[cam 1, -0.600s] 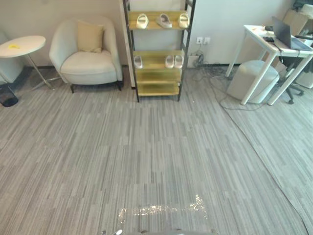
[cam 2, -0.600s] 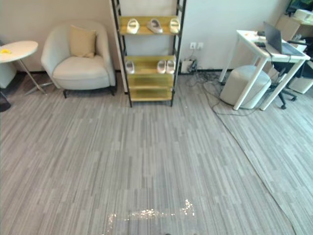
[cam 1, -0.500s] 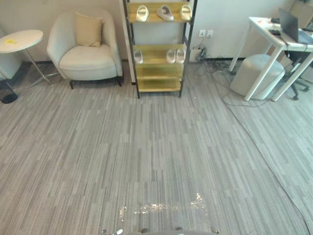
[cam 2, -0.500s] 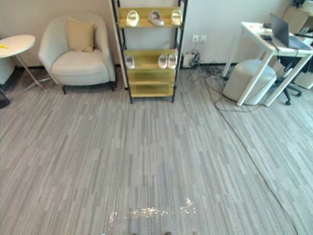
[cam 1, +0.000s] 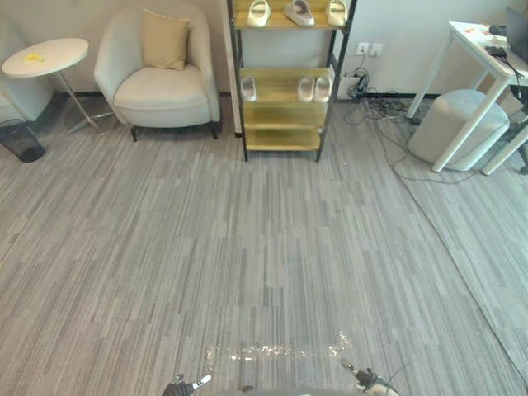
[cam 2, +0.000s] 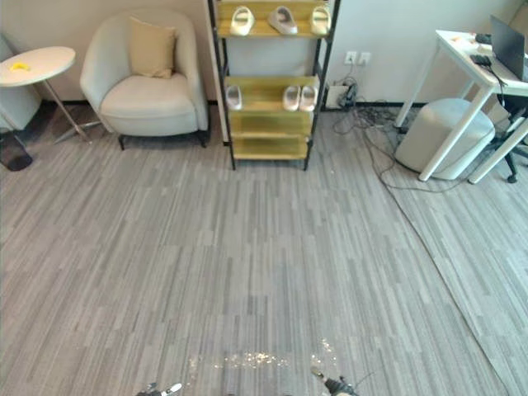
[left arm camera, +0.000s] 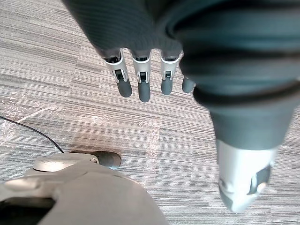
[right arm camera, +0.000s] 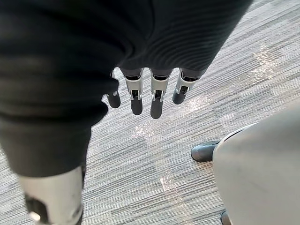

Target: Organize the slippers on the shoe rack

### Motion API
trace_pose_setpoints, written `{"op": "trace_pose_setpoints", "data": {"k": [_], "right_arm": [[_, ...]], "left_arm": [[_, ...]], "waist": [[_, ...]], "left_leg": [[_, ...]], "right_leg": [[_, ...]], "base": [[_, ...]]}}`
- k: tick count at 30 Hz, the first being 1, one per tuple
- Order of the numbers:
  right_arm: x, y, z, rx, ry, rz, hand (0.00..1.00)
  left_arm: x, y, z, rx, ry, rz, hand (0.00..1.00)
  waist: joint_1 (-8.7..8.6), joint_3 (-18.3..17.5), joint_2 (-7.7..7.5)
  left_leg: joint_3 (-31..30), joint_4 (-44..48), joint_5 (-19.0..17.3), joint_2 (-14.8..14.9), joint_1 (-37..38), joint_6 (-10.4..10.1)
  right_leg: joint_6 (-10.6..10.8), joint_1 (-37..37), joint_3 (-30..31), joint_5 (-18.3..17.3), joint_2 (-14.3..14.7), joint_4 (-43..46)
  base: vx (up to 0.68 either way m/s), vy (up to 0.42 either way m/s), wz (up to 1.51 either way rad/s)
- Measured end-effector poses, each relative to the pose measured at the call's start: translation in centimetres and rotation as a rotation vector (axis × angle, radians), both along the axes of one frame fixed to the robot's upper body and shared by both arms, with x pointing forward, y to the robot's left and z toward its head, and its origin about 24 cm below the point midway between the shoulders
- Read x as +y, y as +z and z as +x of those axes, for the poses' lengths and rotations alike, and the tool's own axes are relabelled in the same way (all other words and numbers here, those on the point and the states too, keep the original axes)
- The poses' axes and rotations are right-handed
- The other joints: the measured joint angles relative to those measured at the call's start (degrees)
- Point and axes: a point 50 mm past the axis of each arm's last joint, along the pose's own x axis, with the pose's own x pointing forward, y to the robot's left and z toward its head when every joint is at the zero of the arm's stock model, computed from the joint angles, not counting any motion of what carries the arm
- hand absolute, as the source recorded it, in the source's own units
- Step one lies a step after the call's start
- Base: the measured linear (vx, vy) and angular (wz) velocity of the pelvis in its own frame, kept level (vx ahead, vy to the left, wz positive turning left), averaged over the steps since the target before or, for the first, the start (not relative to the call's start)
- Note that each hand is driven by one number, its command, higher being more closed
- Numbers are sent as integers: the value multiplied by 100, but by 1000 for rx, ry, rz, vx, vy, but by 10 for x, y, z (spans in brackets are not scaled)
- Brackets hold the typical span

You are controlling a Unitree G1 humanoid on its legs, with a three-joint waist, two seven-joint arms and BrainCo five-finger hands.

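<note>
Slippers (cam 1: pixel 299 11) lie on the shoe rack (cam 1: pixel 280 115), which stands against the far wall, well apart from me across the grey floor (cam 1: pixel 264 247). I see three on the upper shelf, and the middle one is turned a little askew. On the shelf below, a single slipper (cam 1: pixel 248 87) sits at the left end and a pair (cam 1: pixel 306 88) sits close together at the right end.

An armchair (cam 1: pixel 157 82) with a cushion (cam 1: pixel 165 40) stands left of the rack, and a round table (cam 1: pixel 45 56) stands further left. To the right are a stool (cam 1: pixel 458 124) and a white desk (cam 1: pixel 483 41).

My left hand (left arm camera: pixel 143 79) hangs over the floor with its fingers straight and loose. My right hand (right arm camera: pixel 157 96) hangs the same way, fingers straight, well apart from the rack.
</note>
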Motion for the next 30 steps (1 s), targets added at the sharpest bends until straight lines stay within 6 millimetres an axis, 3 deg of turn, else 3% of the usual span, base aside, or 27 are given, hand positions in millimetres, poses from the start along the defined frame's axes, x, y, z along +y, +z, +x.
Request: {"op": "trace_pose_setpoints", "data": {"k": [7, 16, 18, 19, 20, 24, 25, 27, 30], "right_arm": [[0, 1, 3, -9, 10, -4, 0], [1, 1, 4, -10, 26, -10, 0], [2, 2, 6, -18, 27, -9, 0], [2, 2, 7, -19, 27, -9, 0], [1, 3, 13, -34, 28, -13, 0], [-2, 9, 26, -90, 24, -33, 0], [-2, 9, 26, -94, 24, -34, 0], [-2, 12, 32, -120, 20, -44, 0], [-2, 13, 36, -127, 26, -46, 0]], "left_arm": [[1, 1, 3, -5, -5, 6, 0], [2, 1, 7, -4, -37, 15, 0], [5, 4, 20, -34, -46, 24, 0], [5, 4, 22, -39, -47, 24, 0], [5, 4, 22, -40, -43, 22, 0], [3, 8, 33, -101, 6, 13, 0], [3, 9, 34, -107, 15, 14, 0], [0, 9, 38, -128, 47, 4, 0], [-3, 9, 37, -137, 70, -7, 0]], "waist": [[0, 130, -33], [-4, 145, -75], [18, 252, -157], [22, 262, -151], [26, 373, -107], [102, 542, -23], [102, 575, -43], [107, 619, 73], [190, 602, 144]], "left_leg": [[-110, -517, 354, -23, 159, 25], [-290, -467, 359, -25, 39, 5], [-422, 555, -96, -46, -525, -41], [-425, 760, -195, -34, -638, -45], [-378, 1622, -509, 37, -979, -132], [132, 3388, -609, 244, -1730, -252], [211, 3476, -647, 282, -1765, -286], [523, 3442, -998, 477, -1896, -204], [486, 2580, -695, 532, -2060, -162]], "right_leg": [[-3, -41, -237, -33, -15, 2], [-9, -35, -425, -62, -9, -9], [-56, -93, -592, -124, -37, 62], [-69, -117, -595, -146, -27, 98], [-94, -118, -601, -246, 24, 249], [-151, -61, -541, -496, 3, 595], [-158, -39, -542, -507, 1, 584], [-164, 50, -523, -659, -14, 578], [44, -63, -470, -831, -98, 683]], "base": [[-96, -39, 8], [-47, -25, 11], [41, -19, 41], [51, -8, 17], [0, 0, 0], [21, -2, -7], [48, 77, 1], [71, 113, 12], [105, 187, -7]]}}
